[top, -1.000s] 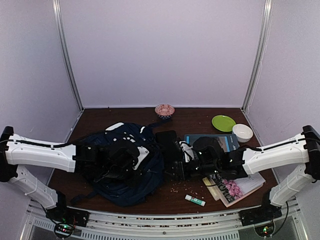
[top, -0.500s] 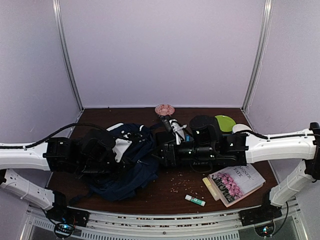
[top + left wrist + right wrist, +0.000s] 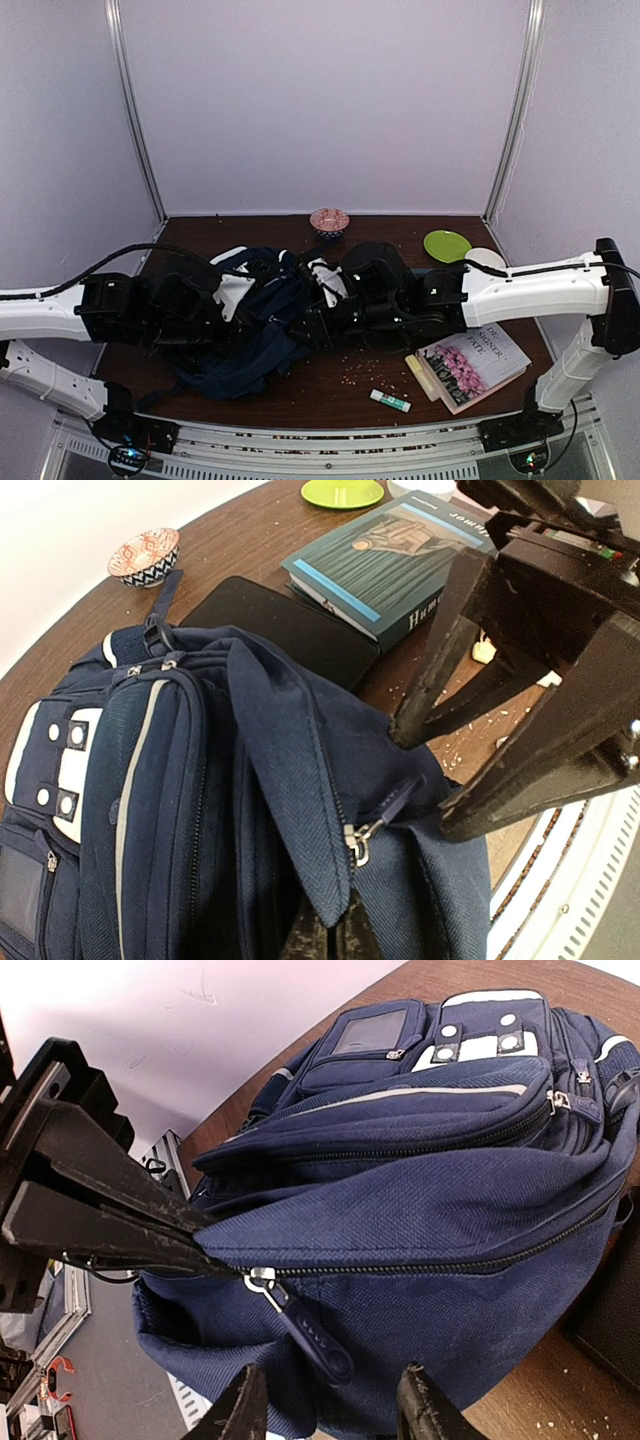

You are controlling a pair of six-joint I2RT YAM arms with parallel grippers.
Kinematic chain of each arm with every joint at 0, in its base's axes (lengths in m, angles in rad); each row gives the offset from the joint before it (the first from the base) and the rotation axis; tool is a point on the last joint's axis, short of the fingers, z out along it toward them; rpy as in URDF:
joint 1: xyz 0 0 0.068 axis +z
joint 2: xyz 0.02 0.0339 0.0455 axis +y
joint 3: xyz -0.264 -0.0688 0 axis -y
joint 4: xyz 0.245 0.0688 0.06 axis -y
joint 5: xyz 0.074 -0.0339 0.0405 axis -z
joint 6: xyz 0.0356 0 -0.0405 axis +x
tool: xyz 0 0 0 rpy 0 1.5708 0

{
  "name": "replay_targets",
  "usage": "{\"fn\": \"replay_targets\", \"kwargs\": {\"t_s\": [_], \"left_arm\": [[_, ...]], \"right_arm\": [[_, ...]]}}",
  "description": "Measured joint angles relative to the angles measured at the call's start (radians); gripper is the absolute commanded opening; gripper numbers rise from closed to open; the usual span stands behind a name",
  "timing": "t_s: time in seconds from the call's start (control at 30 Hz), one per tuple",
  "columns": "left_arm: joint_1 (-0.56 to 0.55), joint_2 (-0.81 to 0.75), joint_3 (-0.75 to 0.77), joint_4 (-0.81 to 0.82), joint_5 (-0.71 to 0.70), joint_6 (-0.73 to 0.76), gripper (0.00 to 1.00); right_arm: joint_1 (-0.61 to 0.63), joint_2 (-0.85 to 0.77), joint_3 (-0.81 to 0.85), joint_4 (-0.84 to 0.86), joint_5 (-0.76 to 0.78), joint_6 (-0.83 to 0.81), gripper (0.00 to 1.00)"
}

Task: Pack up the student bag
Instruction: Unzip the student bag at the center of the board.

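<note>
white bowl (image 3: 487, 255) half hidden, student bag (image 3: 200, 780) cropped

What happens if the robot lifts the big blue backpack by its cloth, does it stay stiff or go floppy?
Probably floppy: the student bag is soft fabric that folds and sags where the left gripper pinches it. It likely won't roll, since it lies slumped on the table. The zipper pull dangles loosely, so it may swing when nudged.

Navy bag (image 3: 258, 345) w/ white stripes; lime plate (image 3: 447, 245).
</note>
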Motion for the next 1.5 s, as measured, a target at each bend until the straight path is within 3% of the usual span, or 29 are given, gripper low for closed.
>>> {"fn": "replay_targets", "kwargs": {"t_s": [0.37,0.57,0.93,1.5], "left_arm": [[0.000,-0.019,0.000,-0.011,0.000,0.004,0.00],[0.000,-0.038,-0.003,-0.022,0.000,0.004,0.00],[0.001,-0.058,-0.009,-0.023,-0.004,0.003,0.00],[0.000,-0.068,-0.025,-0.019,-0.010,0.003,0.00]], "right_arm": [[0.000,0.045,0.074,-0.021,0.019,-0.019,0.32],[0.001,0.069,0.082,-0.021,0.010,-0.018,0.34],[0.004,0.087,0.099,-0.024,-0.009,-0.019,0.00],[0.018,-0.006,-0.031,0.045,-0.020,-0.020,0.00]]}}
